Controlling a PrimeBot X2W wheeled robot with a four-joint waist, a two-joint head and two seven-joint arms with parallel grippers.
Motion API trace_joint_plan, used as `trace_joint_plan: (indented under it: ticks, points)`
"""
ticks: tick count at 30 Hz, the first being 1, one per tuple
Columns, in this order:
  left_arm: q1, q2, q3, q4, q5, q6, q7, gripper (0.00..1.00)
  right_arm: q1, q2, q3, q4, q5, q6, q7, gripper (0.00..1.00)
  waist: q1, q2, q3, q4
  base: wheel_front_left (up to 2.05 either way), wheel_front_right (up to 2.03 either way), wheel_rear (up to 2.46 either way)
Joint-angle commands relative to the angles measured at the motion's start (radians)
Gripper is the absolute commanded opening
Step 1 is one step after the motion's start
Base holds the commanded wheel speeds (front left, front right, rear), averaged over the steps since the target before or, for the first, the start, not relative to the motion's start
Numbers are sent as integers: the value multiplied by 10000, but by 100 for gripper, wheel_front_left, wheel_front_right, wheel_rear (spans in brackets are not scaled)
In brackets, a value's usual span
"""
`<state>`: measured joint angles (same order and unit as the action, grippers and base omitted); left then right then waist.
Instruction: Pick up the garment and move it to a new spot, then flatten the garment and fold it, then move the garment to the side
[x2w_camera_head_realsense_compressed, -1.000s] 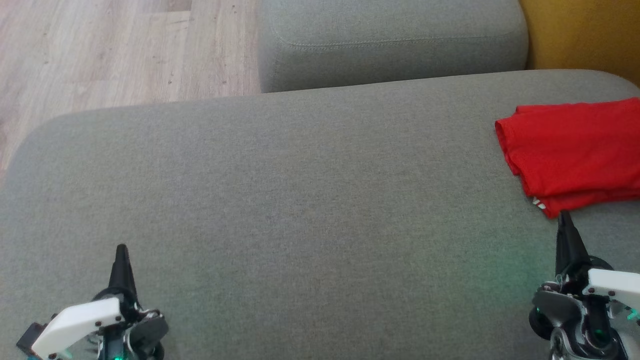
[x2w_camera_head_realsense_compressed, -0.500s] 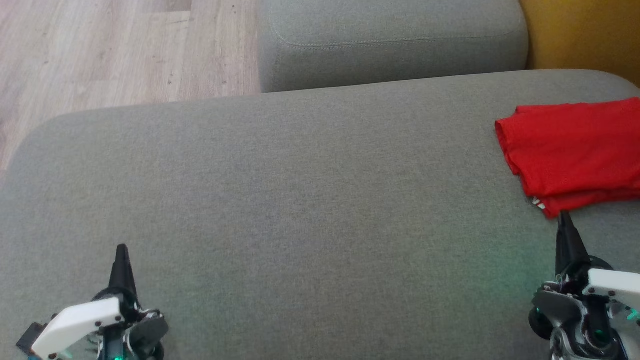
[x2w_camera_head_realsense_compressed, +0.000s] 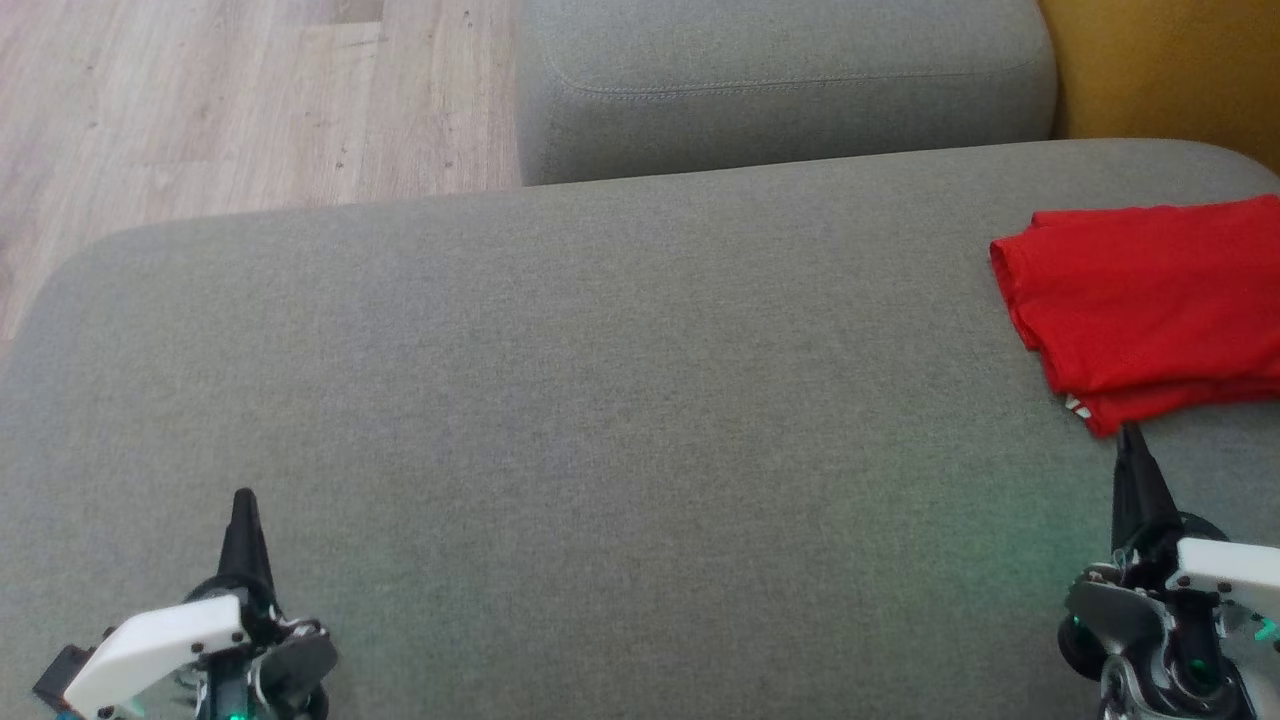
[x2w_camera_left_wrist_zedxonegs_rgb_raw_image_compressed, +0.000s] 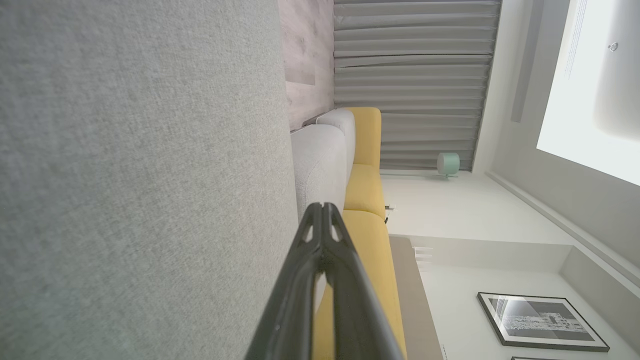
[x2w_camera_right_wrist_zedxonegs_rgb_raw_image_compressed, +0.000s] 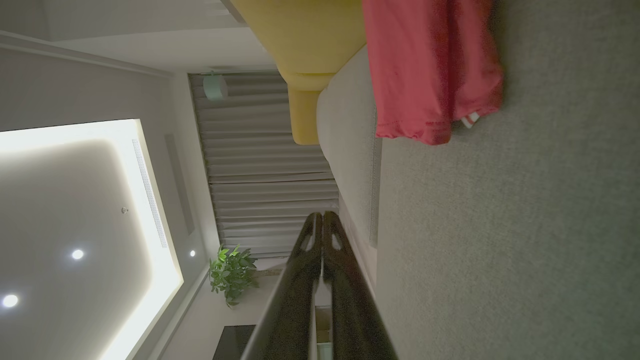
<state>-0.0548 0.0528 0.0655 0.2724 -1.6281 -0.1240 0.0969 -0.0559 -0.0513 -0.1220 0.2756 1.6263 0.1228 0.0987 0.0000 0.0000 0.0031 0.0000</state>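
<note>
A red garment (x2w_camera_head_realsense_compressed: 1150, 305) lies folded at the right edge of the grey cushion (x2w_camera_head_realsense_compressed: 600, 400), with a bit of white print at its near corner; the right wrist view shows the garment (x2w_camera_right_wrist_zedxonegs_rgb_raw_image_compressed: 430, 70) too. My right gripper (x2w_camera_head_realsense_compressed: 1130, 435) is shut, its tip just short of that near corner, holding nothing; its fingertips (x2w_camera_right_wrist_zedxonegs_rgb_raw_image_compressed: 322, 216) meet in the wrist view. Far to the left, near the front of the cushion, my left gripper (x2w_camera_head_realsense_compressed: 242, 497) is shut and empty, the fingers (x2w_camera_left_wrist_zedxonegs_rgb_raw_image_compressed: 324, 207) pressed together.
A second grey cushion (x2w_camera_head_realsense_compressed: 780, 80) sits behind the main one. Yellow upholstery (x2w_camera_head_realsense_compressed: 1170, 70) stands at the back right. Wooden floor (x2w_camera_head_realsense_compressed: 200, 100) lies beyond the cushion's left and far edges.
</note>
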Motion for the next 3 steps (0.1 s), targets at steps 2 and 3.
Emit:
trace_joint_plan:
  ticks: [2,3]
  points:
    - [-521,65,362,-278,94,-67,66,0,-510,-66,182,-314,-95,79,66,0,0,0,0,0,0,0,0]
    - [-521,64,364,-278,96,-67,67,0,-510,-64,180,-314,-96,79,67,0,0,0,0,0,0,0,0]
